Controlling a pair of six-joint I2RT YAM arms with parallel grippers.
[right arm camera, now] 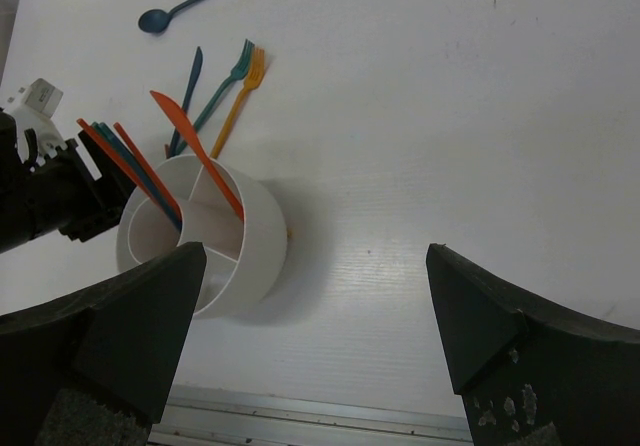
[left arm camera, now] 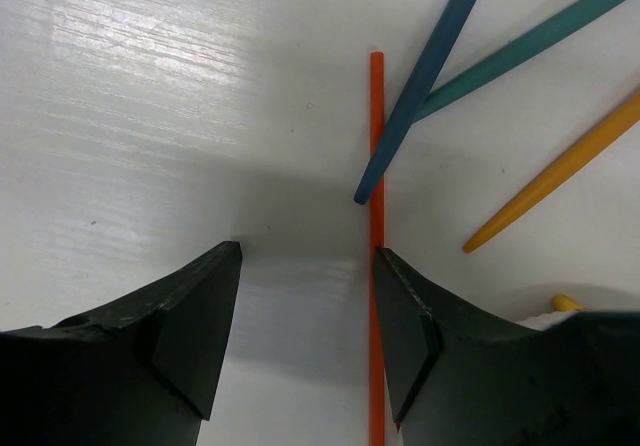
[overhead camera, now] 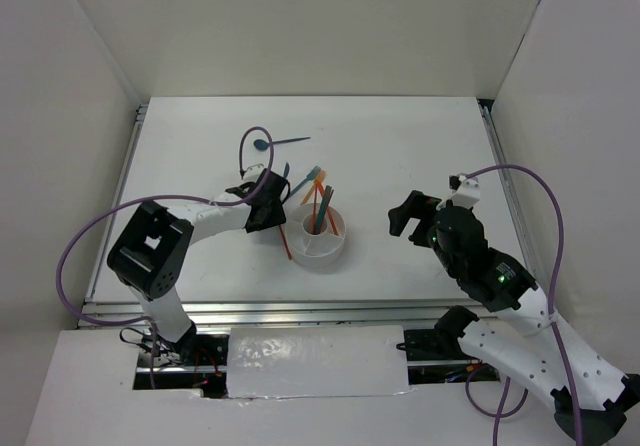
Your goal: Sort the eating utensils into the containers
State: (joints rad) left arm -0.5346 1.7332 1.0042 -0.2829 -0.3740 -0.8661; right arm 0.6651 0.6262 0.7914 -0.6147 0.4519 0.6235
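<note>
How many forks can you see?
2. A teal fork and an orange fork lie side by side on the table by the white holder; more may hide inside.

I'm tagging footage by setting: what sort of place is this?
Probably a robotics lab test cell: a white table boxed in by plain white panels, a left arm and right arm bolted at its near edge.

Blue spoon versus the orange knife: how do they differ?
The blue spoon lies flat on the table, away from the white holder; the orange knife stands tilted inside it. The spoon ends in a round bowl, the knife in a pointed blade. Both are thin plastic utensils.
</note>
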